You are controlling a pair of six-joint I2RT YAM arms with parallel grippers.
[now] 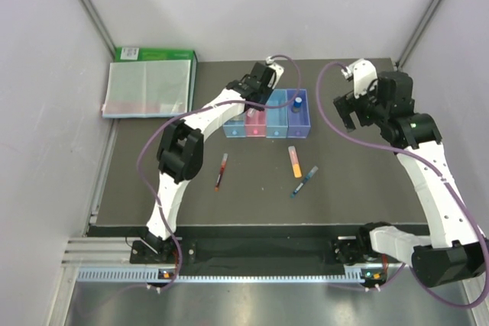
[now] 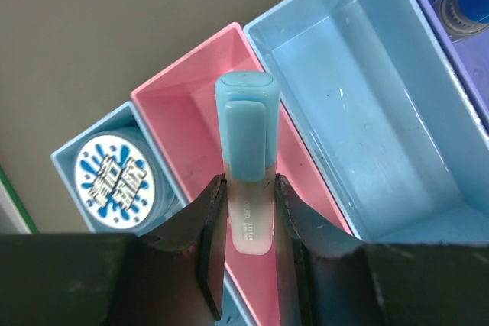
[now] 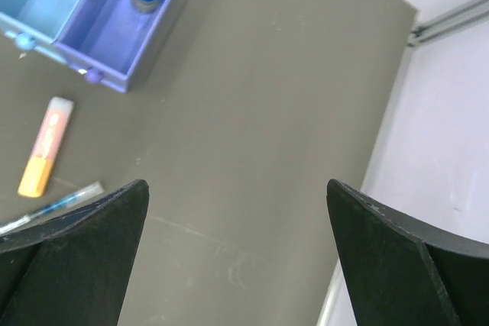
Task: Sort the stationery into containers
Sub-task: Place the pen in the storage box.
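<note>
— "While our left gripper [image 2: 248, 192] pinches the marker [image 2: 246, 143], where does it hang?"
— "Over the pink bin [image 2: 172, 116], cap end out beyond the jaws, slightly skew to the bin's length. We judge a release suffices. The left wrist view shows it best; the top view adds our right gripper [image 3: 237, 188], wide and empty, right of the bins [image 1: 269, 129]."

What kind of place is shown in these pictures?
Probably a lab robot cell, not an office: plain white panels enclose a dark table, two arms are bolted at its near edge, and pens lie near a row of small bins.
</note>
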